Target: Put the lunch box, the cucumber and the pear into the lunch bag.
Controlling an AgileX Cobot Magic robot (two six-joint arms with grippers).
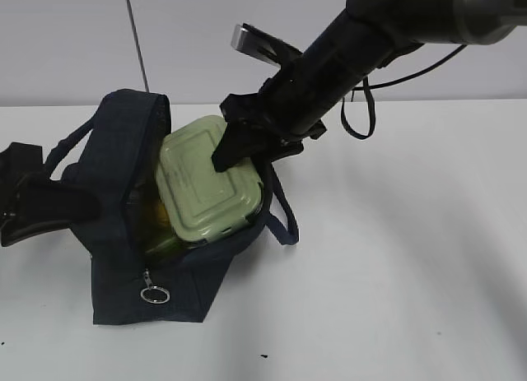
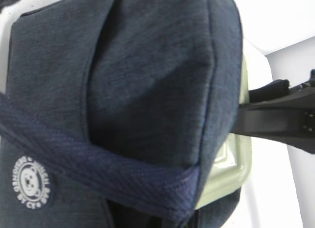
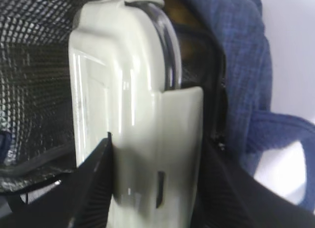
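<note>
The navy lunch bag (image 1: 115, 142) lies open on the white table, its flap standing up. The pale green lunch box (image 1: 206, 188) sits tilted in the bag's mouth, partly inside. My right gripper (image 1: 235, 146) is shut on the box's upper edge; in the right wrist view its fingers (image 3: 98, 179) clamp the lunch box (image 3: 133, 90) on both sides. My left gripper (image 1: 82, 204) is at the bag's left side and seems shut on its fabric; its jaws are hidden in the left wrist view behind the bag (image 2: 123, 65). Something yellow-green (image 1: 160, 229) shows under the box. The cucumber and the pear cannot be made out.
The zipper's metal ring pull (image 1: 154, 295) lies at the bag's front. One handle loop (image 1: 284, 220) hangs to the right of the box. The bag's dark mesh lining (image 3: 34, 65) shows beside the box. White table lies to the right and front.
</note>
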